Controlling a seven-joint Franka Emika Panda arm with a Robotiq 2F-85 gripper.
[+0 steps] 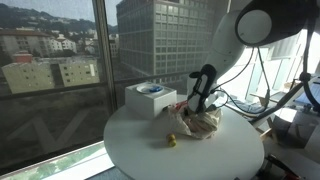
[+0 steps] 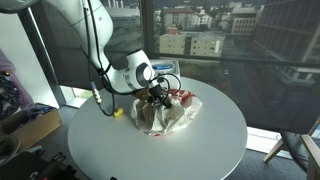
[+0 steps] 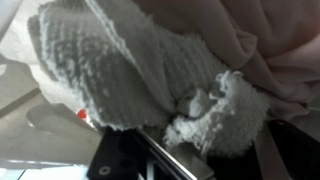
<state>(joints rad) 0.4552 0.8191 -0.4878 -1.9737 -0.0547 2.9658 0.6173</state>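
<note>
The white robot arm (image 2: 97, 45) bends steeply down, wrist near vertical; its black gripper (image 2: 157, 98) is clenched on the crumpled pink-and-white terry cloth (image 1: 206, 122), heaped near the round white table's (image 1: 200, 158) middle, beside a white box (image 1: 150, 99)

- Under and around the gripper (image 2: 157, 97): cloth (image 2: 172, 115) in a heap, pressed against the closed fingers. It fills the wrist view, so there is no way straight down.
- Beyond the gripper, toward the window (image 1: 60, 60): box (image 1: 150, 100), just beside the cloth, with only a narrow gap between them.
- To one side, low: yellow item (image 1: 171, 141), near the cloth's edge and apart from it.
- Opposite side: cables (image 1: 245, 103) at the table (image 2: 215, 140) rim.
- Away from the box: wide bare tabletop in both exterior views, with open passage.
- Above the cloth: open air, apart from the arm itself.
</note>
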